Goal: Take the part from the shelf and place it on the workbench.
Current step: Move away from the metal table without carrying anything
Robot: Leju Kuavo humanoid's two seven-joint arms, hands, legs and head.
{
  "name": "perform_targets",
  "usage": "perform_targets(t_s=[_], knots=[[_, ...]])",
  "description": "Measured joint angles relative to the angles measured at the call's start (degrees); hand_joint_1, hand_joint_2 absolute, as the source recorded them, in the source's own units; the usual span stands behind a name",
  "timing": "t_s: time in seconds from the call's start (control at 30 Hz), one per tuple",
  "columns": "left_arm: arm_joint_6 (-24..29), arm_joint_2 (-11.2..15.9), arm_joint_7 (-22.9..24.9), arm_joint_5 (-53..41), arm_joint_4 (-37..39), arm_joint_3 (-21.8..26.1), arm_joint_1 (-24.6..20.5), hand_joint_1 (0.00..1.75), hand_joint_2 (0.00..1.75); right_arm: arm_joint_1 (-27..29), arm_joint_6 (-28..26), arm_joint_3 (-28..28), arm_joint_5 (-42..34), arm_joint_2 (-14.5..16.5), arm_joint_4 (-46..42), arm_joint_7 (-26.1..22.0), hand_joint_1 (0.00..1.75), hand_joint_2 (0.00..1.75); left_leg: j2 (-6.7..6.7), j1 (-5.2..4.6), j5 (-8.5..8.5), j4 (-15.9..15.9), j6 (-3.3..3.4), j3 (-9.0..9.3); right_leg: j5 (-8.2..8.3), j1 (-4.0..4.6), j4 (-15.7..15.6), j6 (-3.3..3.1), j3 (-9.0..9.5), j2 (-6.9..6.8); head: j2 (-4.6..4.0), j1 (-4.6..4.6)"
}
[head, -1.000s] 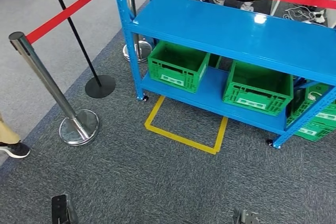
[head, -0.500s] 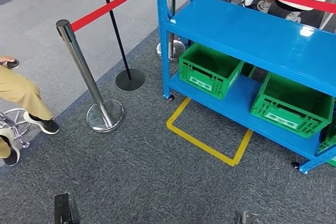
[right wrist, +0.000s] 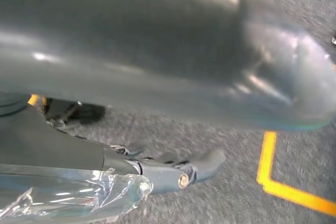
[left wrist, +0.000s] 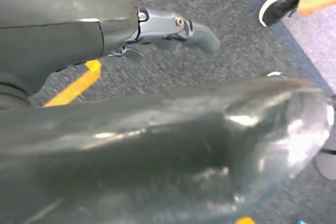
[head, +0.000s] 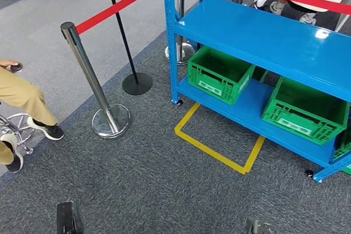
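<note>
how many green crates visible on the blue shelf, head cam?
2: one green crate left on the blue shelf's lower level, one right of it; a third cut off at the frame's right edge is on the floor beyond the shelf. More may be hidden.

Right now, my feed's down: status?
Left hand, right hand empty. Shelf ahead, crates on lower tier. Post off left; floor mark unblocked.
</note>
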Motion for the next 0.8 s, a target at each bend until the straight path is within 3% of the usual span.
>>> perform_targets(t_s=[0.07,0.13,0.17,0.2,0.23,0.27,0.3,0.33,0.37,0.4,0.43,0.47,0.53,0.6,0.67,0.7,0.73,0.77,0.8], knots=[[0.0,0.0,0.0,0.1,-0.1,-0.2,0.1,0.00,0.00,-0.2,0.0,0.3,-0.1,-0.1,-0.1,0.0,0.00,0.00,0.49,0.21,0.16,-0.8,0.53,1.05,-2.48,-0.11,2.9,0.29,-1.52,-1.50,0.01,0.40],[0.0,0.1,0.0,0.3,-0.1,-0.2,0.2,0.00,0.00,-0.4,0.0,0.6,-0.3,-0.1,-0.2,0.0,0.00,0.00,1.08,0.35,0.05,-0.8,0.43,1.20,-6.33,-0.53,9.2,0.83,-4.68,-2.40,0.00,0.77],[0.0,0.1,0.0,0.3,-0.1,-0.3,0.3,0.00,0.00,-0.3,0.0,0.7,-0.4,-0.1,-0.2,0.0,0.00,0.00,1.29,0.52,-0.06,-0.8,0.21,1.23,-7.47,-0.85,11.8,1.25,-6.18,-2.56,-0.01,0.77],[0.0,0.1,0.0,0.3,-0.1,-0.3,0.4,0.00,0.00,-0.1,0.0,0.8,-0.4,-0.1,-0.2,0.0,0.00,0.00,1.39,0.83,-0.22,-0.7,-0.16,1.29,-7.55,-1.23,12.8,1.70,-6.85,-2.69,-0.01,0.78],[0.0,0.1,0.0,0.3,-0.1,-0.4,0.5,0.00,0.00,0.1,0.0,0.8,-0.5,-0.1,-0.3,0.0,0.00,0.00,1.43,1.25,-0.43,-0.5,-0.65,1.38,-6.56,-1.71,11.7,2.27,-6.51,-2.78,-0.01,0.77],[0.0,0.0,0.0,0.4,-0.1,-0.4,0.6,0.00,0.00,0.2,0.0,0.8,-0.5,-0.2,-0.3,0.0,0.00,0.00,1.41,1.77,-0.75,-0.1,-1.31,1.43,-4.64,-2.33,8.7,3.05,-5.19,-2.80,-0.01,0.78],[0.0,0.1,0.0,0.4,-0.2,-0.4,0.6,0.00,0.00,0.3,0.0,0.8,-0.5,-0.2,-0.3,0.0,0.00,0.00,1.35,2.28,-1.25,0.7,-2.14,1.34,-3.28,-2.90,5.6,4.22,-3.69,-2.28,-0.01,0.86],[0.0,0.3,0.0,0.4,-0.2,-0.4,0.6,0.00,0.00,0.3,0.0,0.9,-0.5,-0.1,-0.3,0.0,0.00,0.00,1.26,2.62,-1.91,1.7,-2.99,1.06,-3.10,-3.28,3.1,4.89,-2.62,-1.62,-0.01,1.23],[0.0,0.4,0.0,0.4,-0.2,-0.4,0.6,0.00,0.00,0.4,0.0,0.9,-0.5,-0.1,-0.3,0.0,0.00,0.00,1.19,2.78,-2.64,2.8,-3.75,0.59,-3.46,-3.53,2.0,4.80,-1.97,-1.06,-0.01,1.51],[0.0,0.5,0.0,0.4,-0.2,-0.4,0.7,0.00,0.00,0.5,0.0,0.9,-0.6,-0.1,-0.3,0.0,0.00,0.00,1.12,2.82,-3.31,3.7,-4.34,0.23,-4.46,-3.50,2.2,4.12,-2.06,-0.61,-0.01,1.55],[0.0,0.5,0.0,0.4,-0.3,-0.5,0.7,0.00,0.00,0.7,0.0,1.0,-0.6,-0.1,-0.3,0.0,0.00,0.00,1.10,2.81,-3.83,4.2,-4.73,0.01,-5.16,-3.42,2.8,2.74,-2.20,-0.73,-0.01,1.50],[0.0,0.5,0.0,0.4,-0.3,-0.5,0.7,0.00,0.00,0.8,0.0,1.1,-0.7,-0.1,-0.4,0.0,0.00,0.00,1.17,2.83,-4.15,4.4,-4.98,-0.06,-5.15,-3.35,3.4,1.72,-2.01,-0.89,0.00,1.07],[0.0,0.3,0.0,0.4,-0.4,-0.6,0.5,0.00,0.00,1.0,0.0,1.2,-0.8,-0.1,-0.5,0.0,0.00,0.00,2.83,2.61,-3.68,6.6,-4.89,-1.19,-5.61,-3.04,3.5,0.69,-1.00,-1.26,0.00,0.12],[0.0,0.2,0.0,0.4,-0.5,-0.6,0.2,0.00,0.00,1.1,0.0,1.3,-1.0,-0.2,-0.5,-0.1,0.00,0.00,5.13,1.99,-3.27,13.0,-4.16,-5.59,-6.25,-2.47,2.4,-0.02,0.88,-1.89,-0.01,-0.68],[0.0,0.2,0.0,0.5,-0.6,-0.7,0.3,0.00,0.00,1.2,0.0,1.3,-1.2,-0.2,-0.5,-0.1,0.00,0.00,5.89,1.21,-5.20,19.5,-3.26,-11.36,-7.06,-1.89,0.9,-0.51,3.28,-2.43,-0.01,-0.93],[0.0,0.2,0.0,0.5,-0.6,-0.8,0.4,0.00,0.00,1.2,0.0,1.4,-1.3,-0.2,-0.5,-0.1,0.00,0.00,5.93,0.70,-6.60,20.8,-2.72,-13.43,-7.57,-1.71,0.0,-0.66,4.72,-2.55,-0.01,-0.98],[0.0,0.2,0.0,0.6,-0.6,-0.8,0.6,0.00,0.00,1.3,0.0,1.4,-1.4,-0.2,-0.5,-0.1,0.00,0.00,5.93,0.12,-7.60,20.5,-2.11,-14.58,-8.14,-1.59,-0.9,-0.77,6.25,-2.59,-0.01,-1.01],[0.0,0.2,0.0,0.6,-0.6,-0.9,0.7,0.00,0.00,1.4,0.0,1.4,-1.4,-0.2,-0.5,-0.1,0.00,0.00,5.93,-0.51,-7.50,18.5,-1.46,-14.85,-8.76,-1.54,-1.8,-0.80,7.85,-2.59,-0.01,-1.06],[0.0,0.2,0.0,0.6,-0.6,-0.9,0.8,0.00,0.00,1.4,-0.1,1.6,-1.5,-0.2,-0.5,-0.1,0.00,0.00,5.95,-1.21,-5.36,15.3,-0.67,-14.55,-9.41,-1.51,-2.9,-0.79,9.56,-2.62,-0.01,-1.14]])
